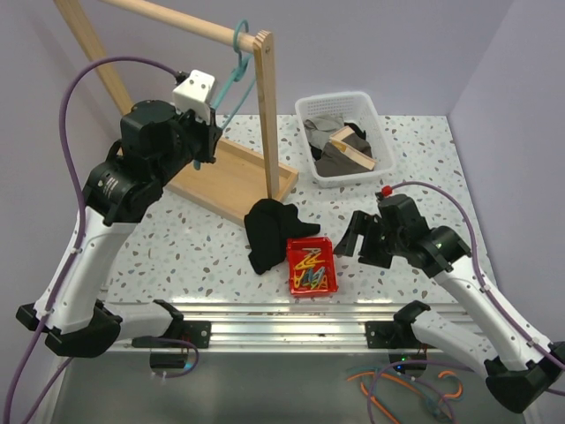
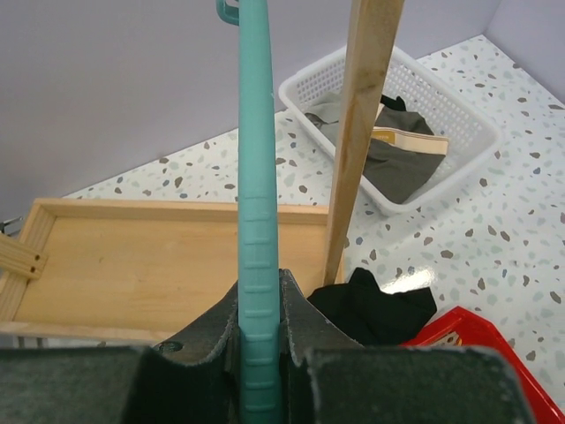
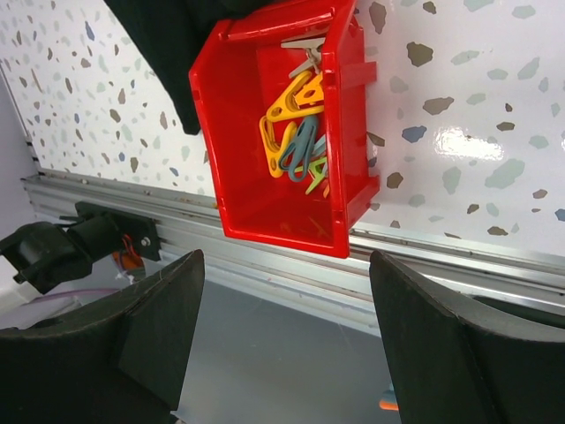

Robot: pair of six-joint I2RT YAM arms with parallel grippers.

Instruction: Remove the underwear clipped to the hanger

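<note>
The teal hanger (image 1: 231, 84) hangs by its hook from the wooden rack's rail (image 1: 177, 19). My left gripper (image 1: 212, 132) is shut on the hanger's lower part; in the left wrist view the teal bar (image 2: 257, 177) runs up between my closed fingers (image 2: 305, 318). The black underwear (image 1: 269, 231) lies crumpled on the table, off the hanger, next to the red bin; it also shows in the left wrist view (image 2: 375, 309) and the right wrist view (image 3: 172, 40). My right gripper (image 1: 353, 238) is open and empty, to the right of the red bin.
A red bin (image 1: 311, 265) holds several coloured clips (image 3: 296, 132). A white basket (image 1: 346, 132) with grey and tan cloths stands at the back right. The wooden rack's base tray (image 1: 234, 172) and upright post (image 1: 267, 115) stand at the back left.
</note>
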